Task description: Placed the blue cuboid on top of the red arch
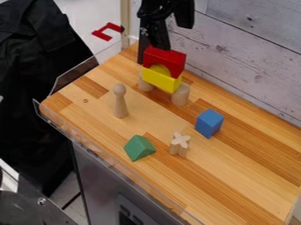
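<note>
A sideways nudge from the black gripper (154,52), now open, could topple the red arch (170,60) beside it.

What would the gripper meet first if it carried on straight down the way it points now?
Most likely the red arch, since the gripper hangs right at its top edge in the picture. Depth is unclear, though, so it might pass just behind it.

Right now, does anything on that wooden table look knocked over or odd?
Nothing stands out: the red arch sits on the yellow block, the wooden peg stands upright, and nothing looks spilled or damaged.
</note>
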### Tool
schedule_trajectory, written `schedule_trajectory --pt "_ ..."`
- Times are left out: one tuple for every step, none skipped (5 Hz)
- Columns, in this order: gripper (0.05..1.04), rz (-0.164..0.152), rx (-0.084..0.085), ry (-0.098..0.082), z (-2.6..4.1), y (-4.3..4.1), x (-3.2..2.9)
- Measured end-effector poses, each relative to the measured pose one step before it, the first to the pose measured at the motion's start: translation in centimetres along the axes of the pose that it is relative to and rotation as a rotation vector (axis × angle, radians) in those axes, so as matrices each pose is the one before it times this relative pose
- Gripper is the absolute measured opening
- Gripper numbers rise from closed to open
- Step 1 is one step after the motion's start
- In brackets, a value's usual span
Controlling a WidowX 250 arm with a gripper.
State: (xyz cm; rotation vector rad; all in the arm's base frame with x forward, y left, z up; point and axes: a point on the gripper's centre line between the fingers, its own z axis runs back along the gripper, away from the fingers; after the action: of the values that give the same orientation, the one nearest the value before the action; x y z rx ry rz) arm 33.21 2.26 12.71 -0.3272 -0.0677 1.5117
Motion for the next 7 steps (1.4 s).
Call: schedule_trajectory --pt "0.999 -0.0560 0.0165 0.0093 -0.229 -0.570 -1.189" --pt "0.999 -0.0254 -0.0052 0.0030 -0.092 -0.204 -0.732" --pt "0.999 -0.0512 0.0054 -0.0064 -0.342 -0.150 -1.134" --pt "0.999 -0.0698 0.0659 -0.0211 -1.734 0.175 -0.939" --pt "0.999 -0.0302 -0.0164 0.0044 -0.572 -0.628 -1.152" --pt "0.999 -0.0367 0.0410 0.0150 -1.600 0.103 -1.131" --pt "0.999 0.0173 -0.0140 -0.0054 -0.980 -0.213 -0.283"
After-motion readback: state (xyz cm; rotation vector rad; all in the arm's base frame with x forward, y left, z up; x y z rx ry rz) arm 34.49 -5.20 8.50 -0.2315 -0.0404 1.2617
